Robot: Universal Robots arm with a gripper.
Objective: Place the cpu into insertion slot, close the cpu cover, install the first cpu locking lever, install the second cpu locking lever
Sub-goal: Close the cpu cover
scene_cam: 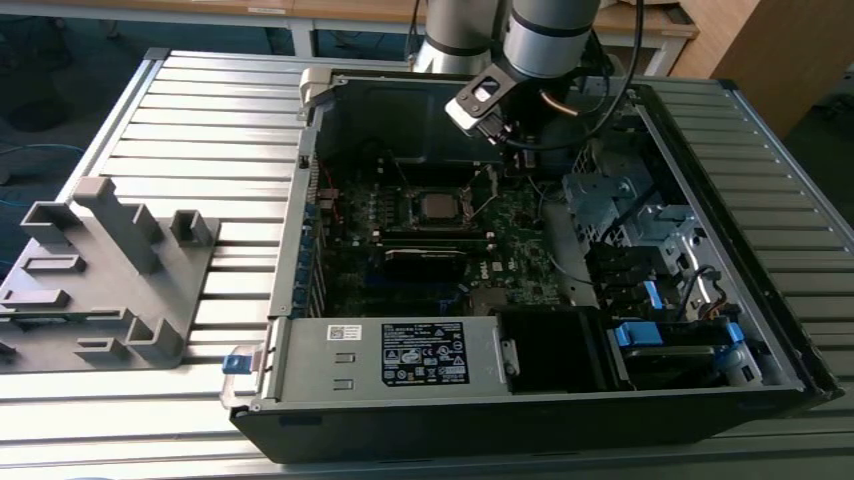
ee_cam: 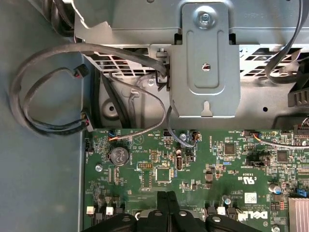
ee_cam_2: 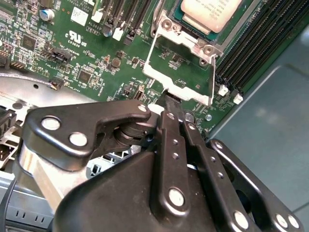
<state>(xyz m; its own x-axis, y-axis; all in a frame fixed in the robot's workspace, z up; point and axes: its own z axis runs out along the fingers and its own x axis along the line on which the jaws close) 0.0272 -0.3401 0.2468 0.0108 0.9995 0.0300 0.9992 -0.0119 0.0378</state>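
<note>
Touching the free edge of the thin, silvery, raised cpu cover [ee_cam_2: 178, 84], the black gripper [ee_cam_2: 169, 99] has its fingers [ee_cam_2: 169, 130] clenched together, likely to push it. The dull silvery square cpu [ee_cam_2: 212, 12] lies in the dark insertion slot [scene_cam: 407, 205], midway between the green motherboard's [ee_cam_2: 96, 63] side edges.

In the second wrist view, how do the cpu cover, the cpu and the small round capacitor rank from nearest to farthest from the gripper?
1. The cpu cover: swung open, its free edge right at the tips of the gripper.
2. The cpu: beyond the cover, past its hinge side.
3. The small round capacitor: far across the green board, clearly farthest.
</note>
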